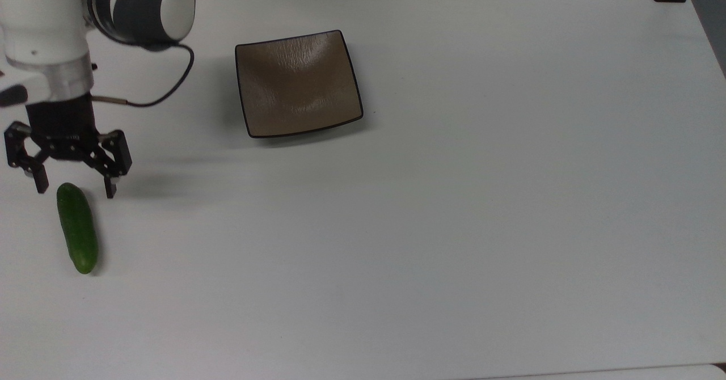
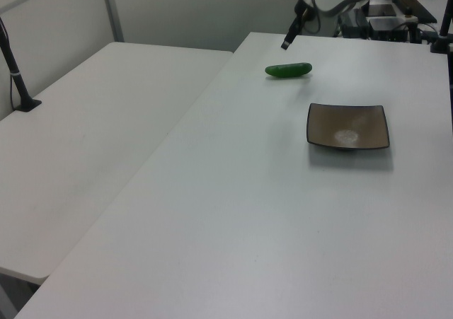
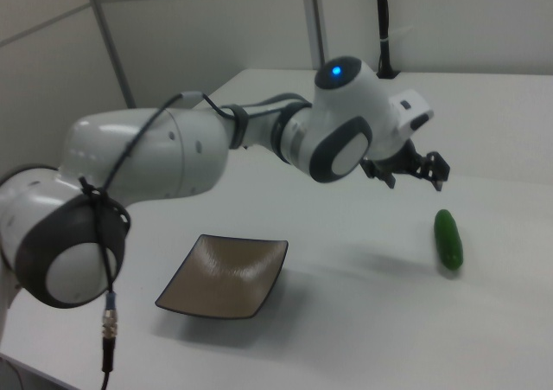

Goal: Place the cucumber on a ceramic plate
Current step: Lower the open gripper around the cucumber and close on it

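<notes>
- A wide matte white table (image 1: 454, 227) carries the square glossy brown ceramic plate (image 1: 299, 84), empty.
- The small dark green cucumber (image 1: 77, 227) lies near the top view's left edge.
- The black two-finger gripper (image 1: 72, 189) hovers by its upper end, jaws apart.
- Pale partition walls (image 2: 198, 11) stand behind.

No legible text or markings.

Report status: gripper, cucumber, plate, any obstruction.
Gripper open, above cucumber's end, not gripping. Ceramic plate empty. Nothing lies between them.
</notes>
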Robot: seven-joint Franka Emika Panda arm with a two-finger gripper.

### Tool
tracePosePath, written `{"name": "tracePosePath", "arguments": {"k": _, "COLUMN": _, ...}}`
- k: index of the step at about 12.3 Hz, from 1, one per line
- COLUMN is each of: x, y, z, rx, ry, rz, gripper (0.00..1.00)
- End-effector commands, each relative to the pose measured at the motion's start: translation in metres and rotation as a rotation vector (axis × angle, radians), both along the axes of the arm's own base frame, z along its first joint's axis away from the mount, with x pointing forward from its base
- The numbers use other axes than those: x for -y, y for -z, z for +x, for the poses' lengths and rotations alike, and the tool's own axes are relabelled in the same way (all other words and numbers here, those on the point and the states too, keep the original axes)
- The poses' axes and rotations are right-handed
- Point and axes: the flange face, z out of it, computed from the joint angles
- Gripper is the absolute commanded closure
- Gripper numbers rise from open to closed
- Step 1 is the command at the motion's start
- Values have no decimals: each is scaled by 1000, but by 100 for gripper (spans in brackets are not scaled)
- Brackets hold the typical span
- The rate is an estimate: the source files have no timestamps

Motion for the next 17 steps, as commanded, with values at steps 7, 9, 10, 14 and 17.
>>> {"name": "tracePosePath", "arguments": {"k": 7, "x": 39, "y": 95, "z": 16, "rx": 71, "ry": 47, "rz": -49, "gripper": 0}}
{"name": "tracePosePath", "arguments": {"k": 9, "x": 45, "y": 112, "z": 15, "rx": 66, "ry": 54, "rz": -55, "gripper": 0}}
{"name": "tracePosePath", "arguments": {"k": 10, "x": 47, "y": 119, "z": 14, "rx": 69, "ry": 58, "rz": -61, "gripper": 0}}
{"name": "tracePosePath", "arguments": {"k": 14, "x": 47, "y": 130, "z": 12, "rx": 54, "ry": 57, "rz": -57, "gripper": 4}}
{"name": "tracePosePath", "arguments": {"k": 17, "x": 47, "y": 132, "z": 12, "rx": 50, "ry": 52, "rz": -61, "gripper": 48}}
